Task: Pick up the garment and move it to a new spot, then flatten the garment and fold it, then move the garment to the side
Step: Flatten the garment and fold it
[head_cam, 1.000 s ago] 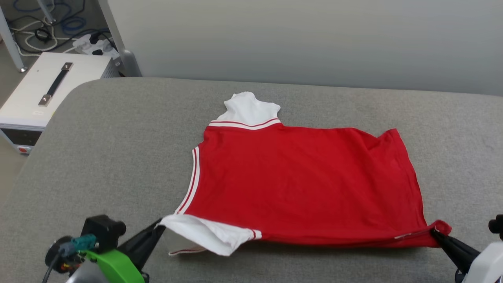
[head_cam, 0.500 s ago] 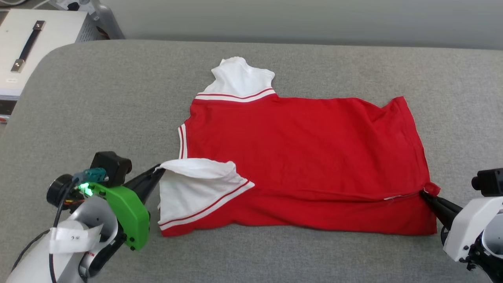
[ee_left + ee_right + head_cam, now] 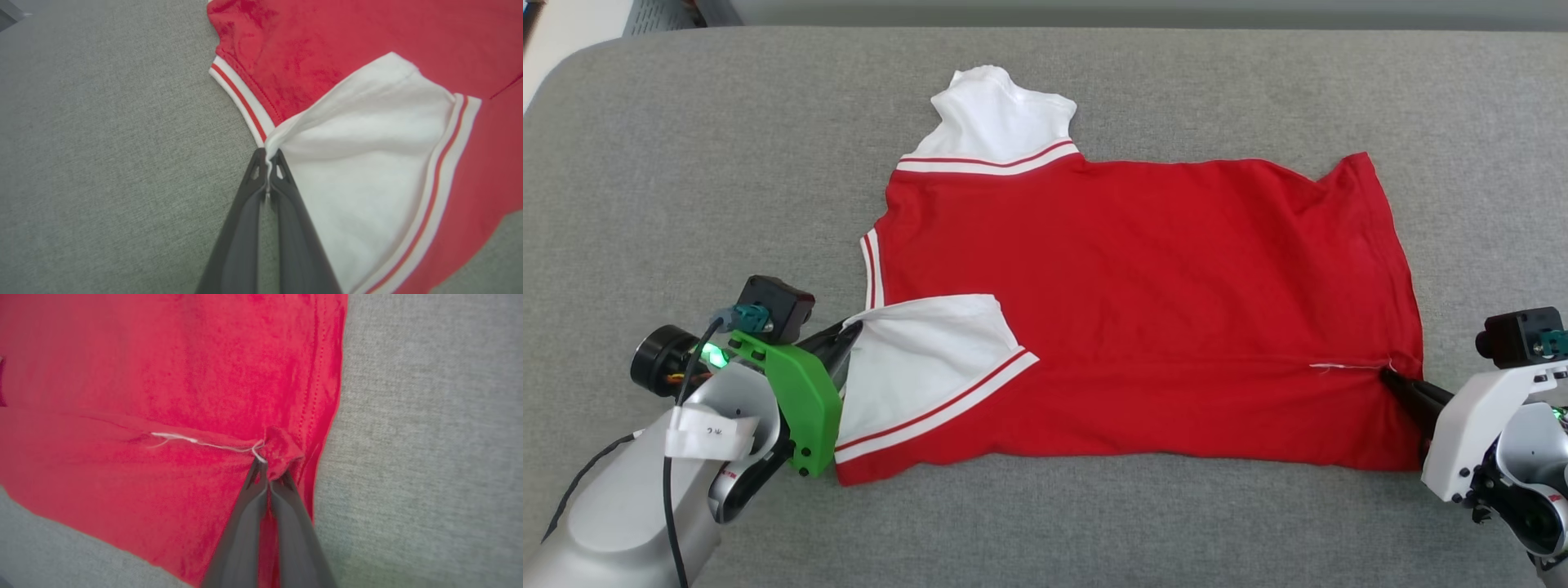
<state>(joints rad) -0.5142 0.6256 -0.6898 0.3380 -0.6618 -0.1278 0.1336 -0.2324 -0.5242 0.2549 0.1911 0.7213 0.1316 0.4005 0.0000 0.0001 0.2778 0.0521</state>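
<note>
Both folded-over corners of the garment (image 3: pixel 1143 278) are pinched tight, sleeve (image 3: pixel 923 359) by the left gripper (image 3: pixel 848 333), hem (image 3: pixel 1409 322) by the right gripper (image 3: pixel 1390 377), its length spanning sideways between them.

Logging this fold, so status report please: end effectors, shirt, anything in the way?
Left end effector shut on garment, white sleeve. Right end effector shut on red hem corner. Near edge folded over. Grey surface all round.

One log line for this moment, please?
stage: fold | left gripper: shut on garment sleeve | right gripper: shut on garment hem corner
</note>
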